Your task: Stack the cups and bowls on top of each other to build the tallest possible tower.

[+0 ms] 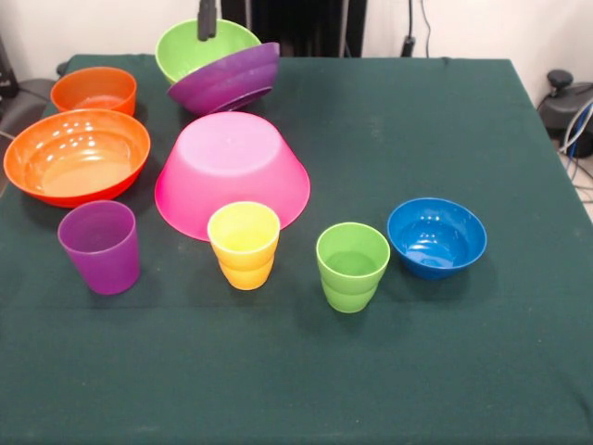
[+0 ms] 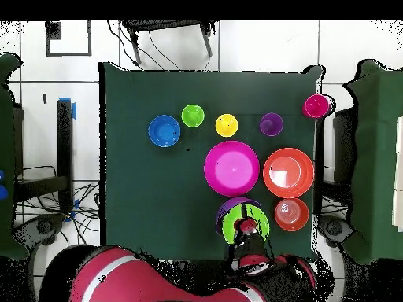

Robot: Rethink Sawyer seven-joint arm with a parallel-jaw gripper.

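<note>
**Six bowls and four cups counted, nothing yet piled on the pink bowl**

We count six glossy plastic bowls and, in the front view, three ribbed plastic cups; the overhead view adds a fourth. Going left to right in the front view, the large orange plastic bowl (image 1: 77, 155) sits upright at the left edge of the green-clothed surface (image 1: 445, 352), with the small orange plastic bowl (image 1: 94, 90) just behind it. In front stands the purple plastic cup (image 1: 100, 247), upright. Next comes the big pink plastic bowl (image 1: 232, 173), turned upside down, its flat base bare. Behind it the lime green plastic bowl (image 1: 202, 48) rests tilted inside the purple ribbed plastic bowl (image 1: 227, 80), both tipped and lying at the far edge. The dark pincer (image 1: 208, 20) comes down onto the green bowl's far rim; we cannot tell how wide it stands or whether it grips the rim. The yellow plastic cup (image 1: 245, 245) stands just in front of the pink bowl, then the green plastic cup (image 1: 352, 266), then the small blue plastic bowl (image 1: 436, 236), all upright. The pink plastic cup (image 2: 316, 105) shows only from overhead, at a corner of the surface.
</note>
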